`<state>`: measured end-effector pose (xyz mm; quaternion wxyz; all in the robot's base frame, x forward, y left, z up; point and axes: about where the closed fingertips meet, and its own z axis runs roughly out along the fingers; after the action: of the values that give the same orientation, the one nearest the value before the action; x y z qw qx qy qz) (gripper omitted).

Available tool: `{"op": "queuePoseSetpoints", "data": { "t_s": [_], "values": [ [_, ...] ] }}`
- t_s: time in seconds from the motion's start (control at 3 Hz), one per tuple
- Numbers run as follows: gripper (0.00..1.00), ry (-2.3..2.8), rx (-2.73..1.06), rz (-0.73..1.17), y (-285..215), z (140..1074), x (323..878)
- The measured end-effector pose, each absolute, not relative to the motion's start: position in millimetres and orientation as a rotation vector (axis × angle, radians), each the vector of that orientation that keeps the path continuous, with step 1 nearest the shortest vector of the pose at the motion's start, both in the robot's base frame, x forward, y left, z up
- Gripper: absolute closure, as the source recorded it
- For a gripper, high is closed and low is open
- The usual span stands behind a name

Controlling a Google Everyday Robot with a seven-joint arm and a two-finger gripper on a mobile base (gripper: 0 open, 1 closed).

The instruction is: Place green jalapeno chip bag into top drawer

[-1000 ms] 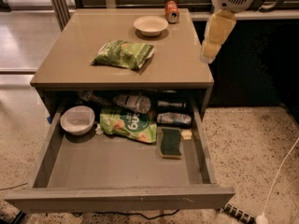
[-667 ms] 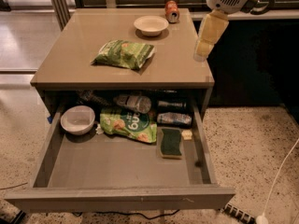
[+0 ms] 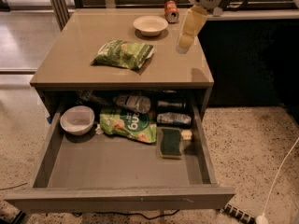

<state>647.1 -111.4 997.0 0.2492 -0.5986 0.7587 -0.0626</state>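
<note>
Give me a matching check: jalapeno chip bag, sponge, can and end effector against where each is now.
1 green jalapeno chip bag
2 sponge
3 can
4 end effector

A above the right side of the cabinet top
B in the open top drawer, right side
C lying mid cabinet top
D at the cabinet top's back edge

Pairs: 1-C, 2-B, 3-D, 4-A

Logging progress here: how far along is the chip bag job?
Done: the top drawer is open. In hand: the gripper hovers over the cabinet top's right side, carrying nothing. Left: the green jalapeno chip bag lies on top, not yet grasped or stowed.
</note>
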Motion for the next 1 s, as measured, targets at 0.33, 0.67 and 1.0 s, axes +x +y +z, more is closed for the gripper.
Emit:
{"op": "queuePoseSetpoints", "data": {
  "t_s": [0.33,0.67,1.0],
  "values": [
    [0.00,2.052,-1.692,-0.159,-87.8,986.9,659.0],
    [0.00,2.046,-1.711,-0.154,-81.7,984.2,660.8],
    [0.00,2.045,-1.712,-0.154,-81.6,984.1,660.9]
  ]
}}
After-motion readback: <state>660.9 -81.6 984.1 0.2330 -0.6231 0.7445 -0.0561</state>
